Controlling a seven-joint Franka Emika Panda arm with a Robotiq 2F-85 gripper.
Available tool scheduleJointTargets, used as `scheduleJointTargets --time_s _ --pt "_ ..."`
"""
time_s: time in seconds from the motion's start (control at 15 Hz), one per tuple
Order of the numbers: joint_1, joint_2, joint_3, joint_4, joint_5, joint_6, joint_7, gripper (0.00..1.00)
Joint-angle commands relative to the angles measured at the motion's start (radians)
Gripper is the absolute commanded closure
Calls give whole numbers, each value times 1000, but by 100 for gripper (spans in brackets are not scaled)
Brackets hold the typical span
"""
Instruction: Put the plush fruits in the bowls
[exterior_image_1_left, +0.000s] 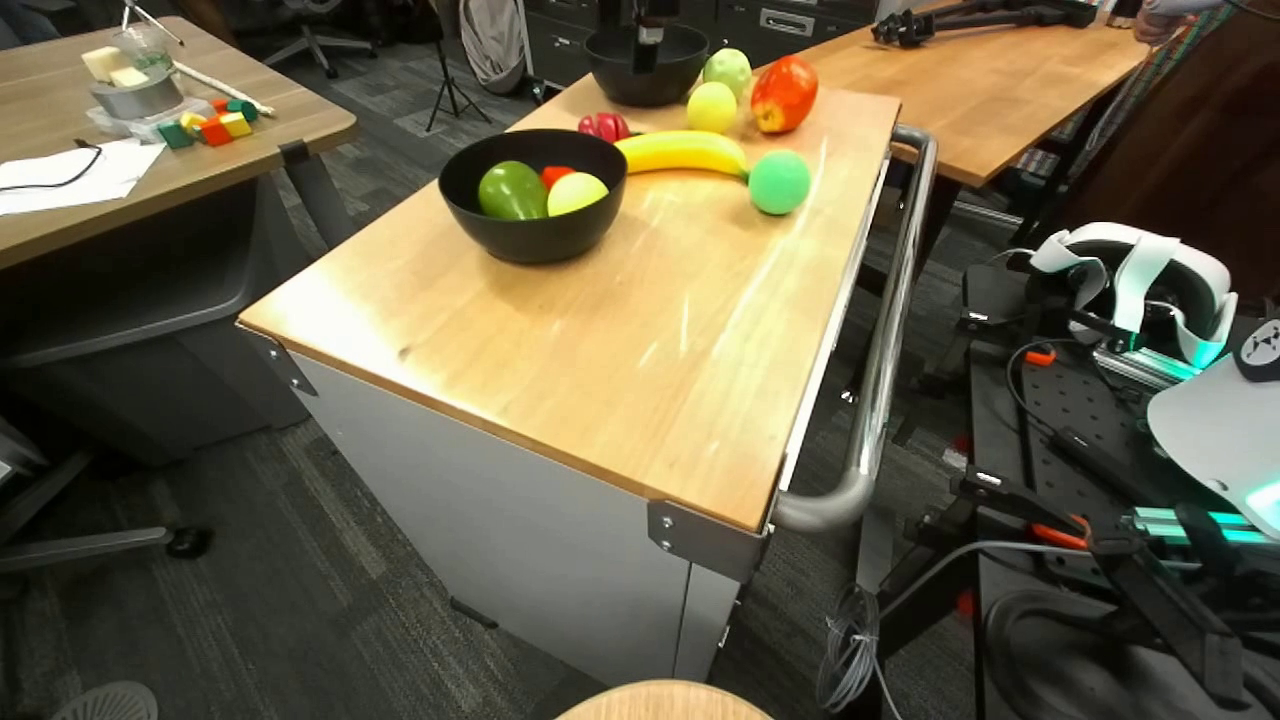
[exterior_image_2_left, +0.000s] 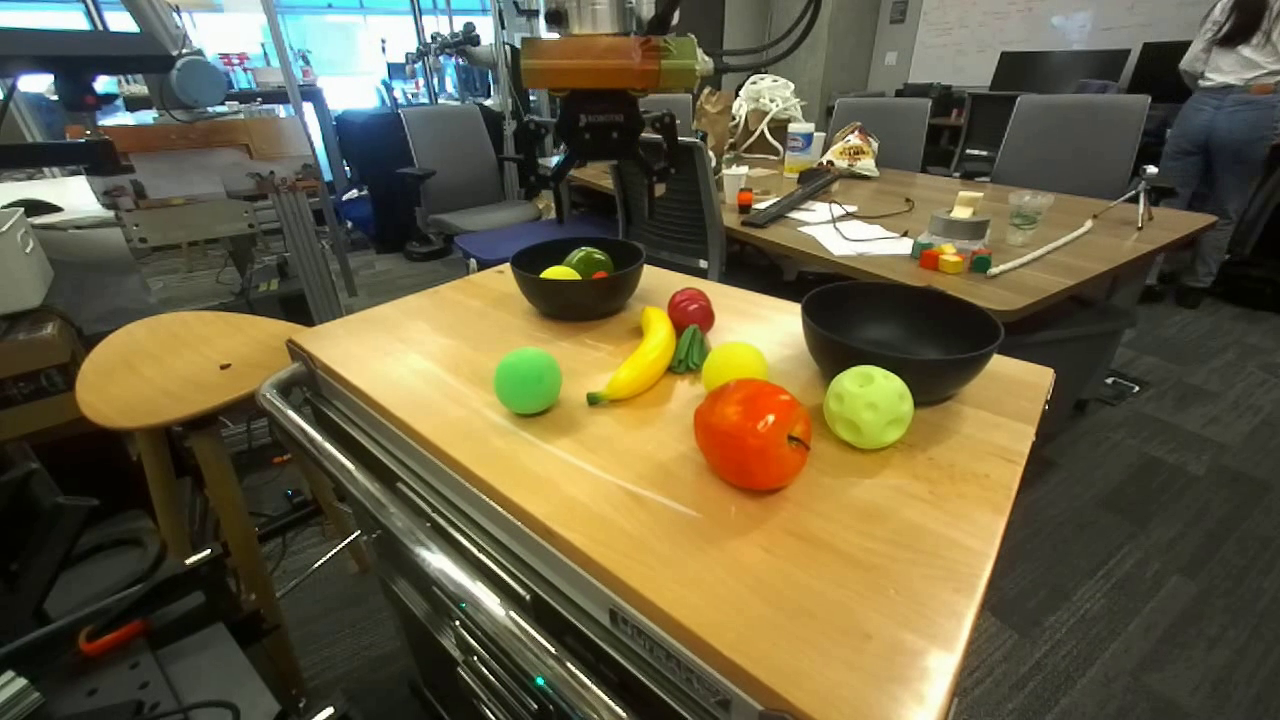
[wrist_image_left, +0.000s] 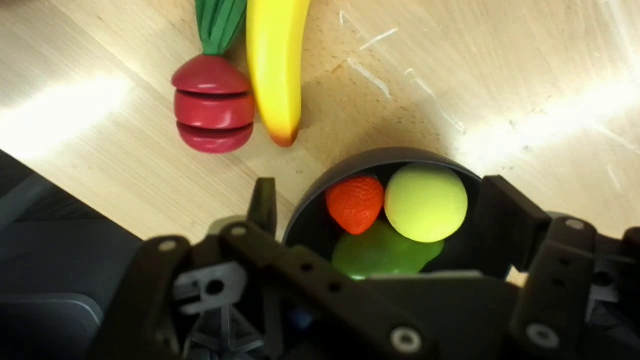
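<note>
Chairs (exterior_image_2_left: 1070, 148) stand beyond the worktop (exterior_image_2_left: 850, 590). In an exterior view, the gripper (exterior_image_2_left: 606, 198) hangs above the left bowl (exterior_image_2_left: 577, 299), fingers (wrist_image_left: 511, 216) apart; strawberry (wrist_image_left: 355, 204), pale ball (wrist_image_left: 426, 202) and green fruit (wrist_image_left: 382, 251) lie inside. Banana (exterior_image_2_left: 642, 358) and radish (exterior_image_2_left: 690, 311) lie together, green ball (exterior_image_2_left: 528, 381) to their left; red fruit (exterior_image_2_left: 750, 435), yellow ball (exterior_image_2_left: 735, 364) and lime ball (exterior_image_2_left: 869, 406) sit near the right bowl (exterior_image_2_left: 930, 350).

And it's straight down for the gripper (exterior_image_2_left: 606, 205) — fingers (wrist_image_left: 263, 205) parted wide, one on each side — with the orange wrist (exterior_image_2_left: 590, 62) directly above it!
</note>
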Motion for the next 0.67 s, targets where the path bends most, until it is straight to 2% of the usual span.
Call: scheduleJointTargets --time_s 0.0,0.33,0.6 --pt "-30 58 -15 73 57 -3 -7 0" --pt "-78 144 -20 156 119 39 -2 0" --pt "-99 224 -20 215 104 54 24 0"
